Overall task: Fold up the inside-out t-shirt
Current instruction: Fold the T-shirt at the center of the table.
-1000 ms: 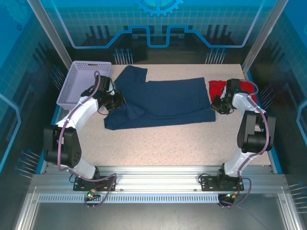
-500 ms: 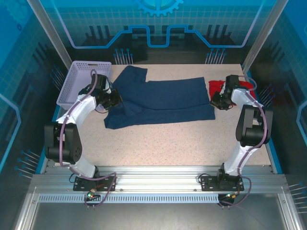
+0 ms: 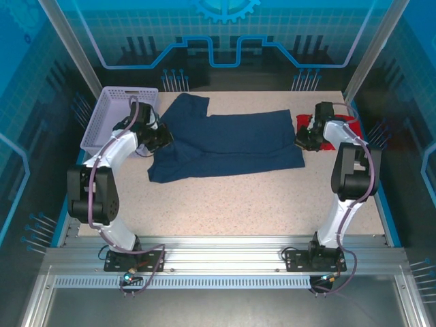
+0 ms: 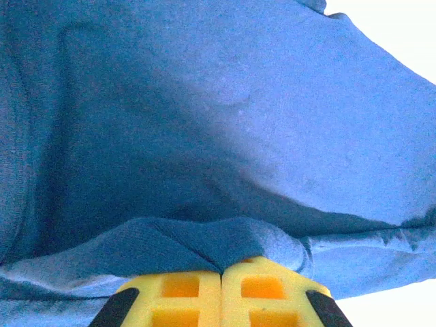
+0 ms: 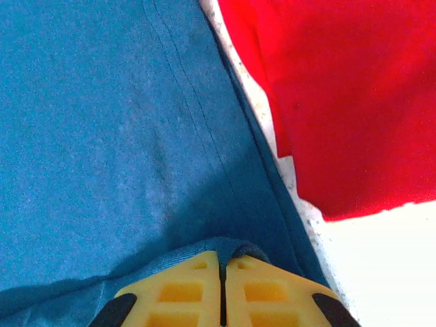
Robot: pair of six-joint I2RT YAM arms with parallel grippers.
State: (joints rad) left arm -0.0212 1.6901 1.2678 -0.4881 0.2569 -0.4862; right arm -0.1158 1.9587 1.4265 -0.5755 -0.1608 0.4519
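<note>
soft dark navy cloth t-shirt (image 3: 231, 139): limp, light, grip edges | left hand (image 4: 221, 271), right hand (image 5: 222, 262) pinching its edges, right one beside red folded garment (image 5: 340, 88)

Item 1: red folded garment (image 3: 349, 122). I see it lying flat just to the right of the right gripper (image 3: 302, 141); in the wrist view it sits ahead and right of the fingertips.

Item 2: lavender slatted basket (image 3: 116, 116), upright, near the left gripper (image 3: 167, 139), to its left and slightly beyond.

Item 3: speckled beige table (image 3: 238, 204), under both grippers.
</note>
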